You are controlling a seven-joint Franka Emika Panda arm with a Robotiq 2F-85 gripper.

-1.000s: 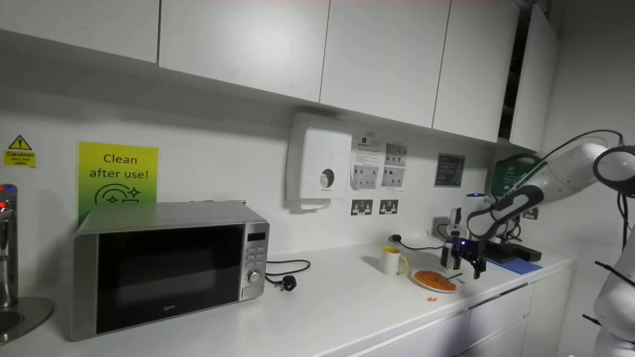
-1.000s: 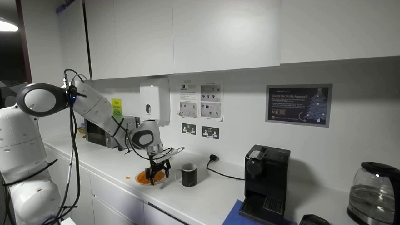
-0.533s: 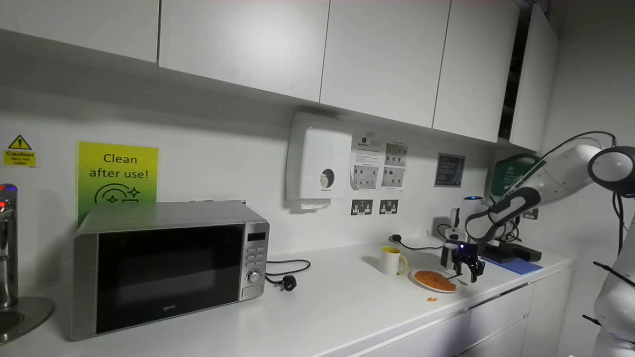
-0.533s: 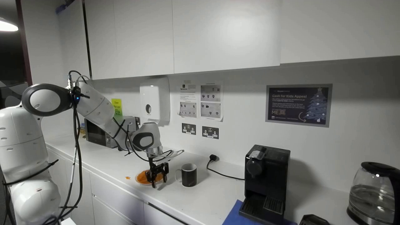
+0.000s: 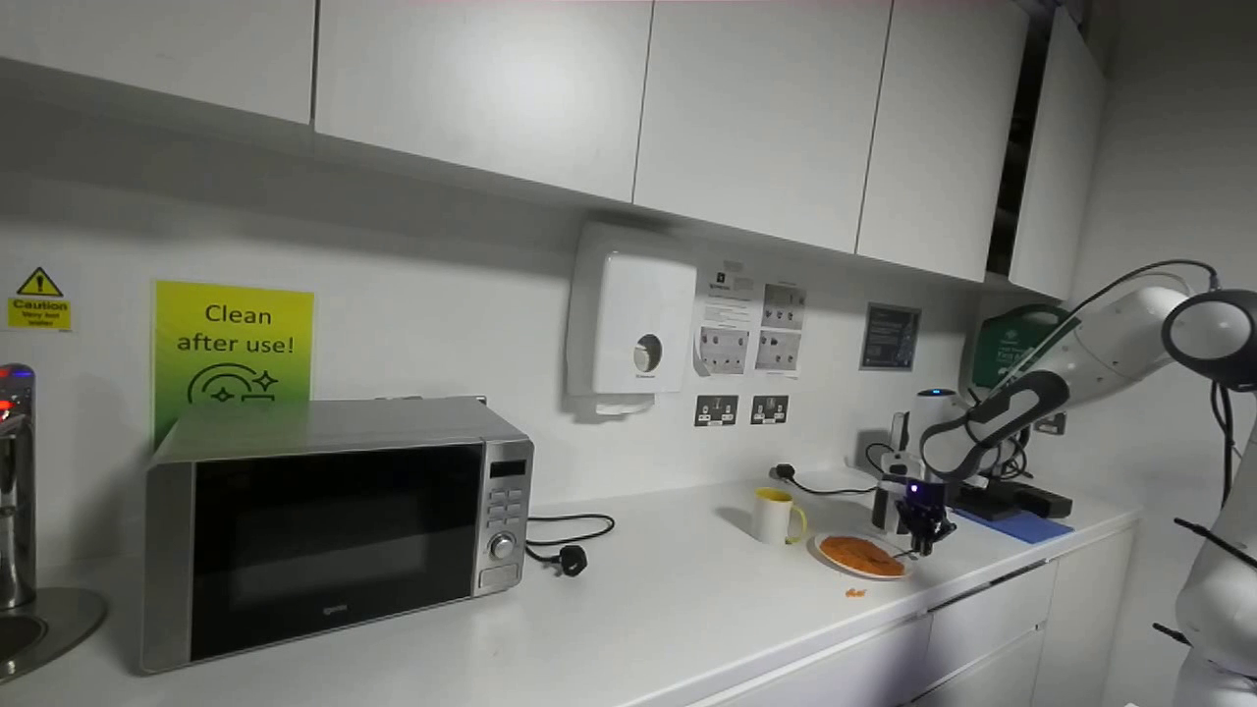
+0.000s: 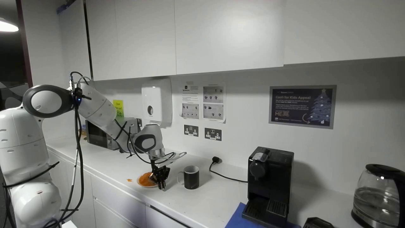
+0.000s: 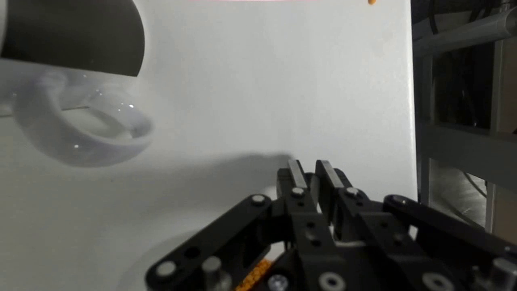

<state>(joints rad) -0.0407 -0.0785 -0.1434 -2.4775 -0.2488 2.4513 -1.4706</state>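
A white plate (image 5: 864,575) with orange food (image 5: 859,555) on it sits near the front of the counter. The metal handle of a utensil (image 5: 903,555) sticks out over the plate's rim. My gripper (image 5: 921,552) is beside the plate, low over the counter, with its jaws shut on that handle; most of the handle is hidden by the fingers. In the wrist view the fingertips of the gripper (image 7: 310,163) stand close together, with a narrow rounded piece between them. Close by stands a dark mug; another mug, white and yellow, shows from the opposite camera.
A small orange spill (image 5: 855,593) lies on the counter in front of the plate. Further along are a microwave (image 5: 334,540), a black coffee machine (image 6: 270,186) on a blue mat (image 6: 235,218) and a glass kettle (image 6: 376,199). A plug with its cable (image 6: 216,160) lies by the wall.
My gripper has come down slightly beside the plate, and its jaws have gone from wide apart to shut around the utensil's handle. The plate and mugs stay where they were.
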